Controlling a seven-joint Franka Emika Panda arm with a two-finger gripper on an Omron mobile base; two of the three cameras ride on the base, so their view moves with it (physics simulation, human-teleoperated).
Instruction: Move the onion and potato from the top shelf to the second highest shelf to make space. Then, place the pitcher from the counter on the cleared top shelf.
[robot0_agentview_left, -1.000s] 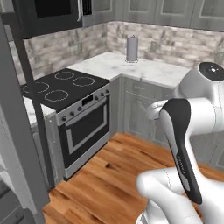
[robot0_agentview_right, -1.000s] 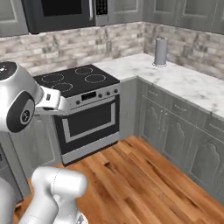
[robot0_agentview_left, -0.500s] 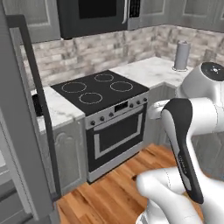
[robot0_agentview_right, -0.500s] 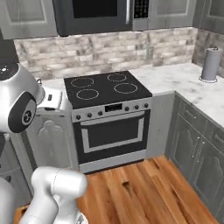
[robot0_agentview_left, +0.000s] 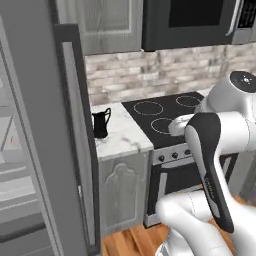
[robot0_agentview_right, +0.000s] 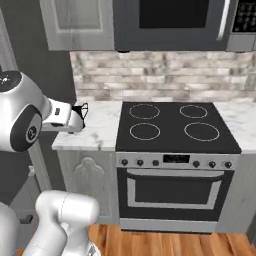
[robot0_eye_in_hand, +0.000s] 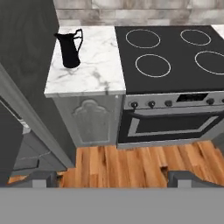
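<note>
The black pitcher (robot0_eye_in_hand: 70, 49) stands upright on the marbled counter (robot0_eye_in_hand: 94, 72), left of the stovetop, with its loop handle turned toward the stove. It also shows beside the open fridge door (robot0_agentview_left: 75, 150) as the pitcher (robot0_agentview_left: 101, 122), and half behind my arm as the pitcher (robot0_agentview_right: 82, 111). My gripper (robot0_eye_in_hand: 113, 181) is open and holds nothing. It hangs well short of the counter, over the wooden floor, looking down at the cabinet fronts. The onion and potato are out of view. Pale shelf slabs (robot0_agentview_left: 20, 170) show faintly inside the fridge at far left; I cannot tell which is which.
A black glass stovetop (robot0_agentview_right: 175, 125) with an oven (robot0_agentview_right: 175, 187) below sits right of the counter. A microwave (robot0_agentview_right: 170, 22) hangs above it. The dark fridge door (robot0_eye_in_hand: 26, 87) stands open at the counter's left end. Wooden floor (robot0_eye_in_hand: 131, 166) lies in front.
The base has moved, so the whole scene slid right: the stove shifted across, and the pitcher came into view. The gripper stayed open.
</note>
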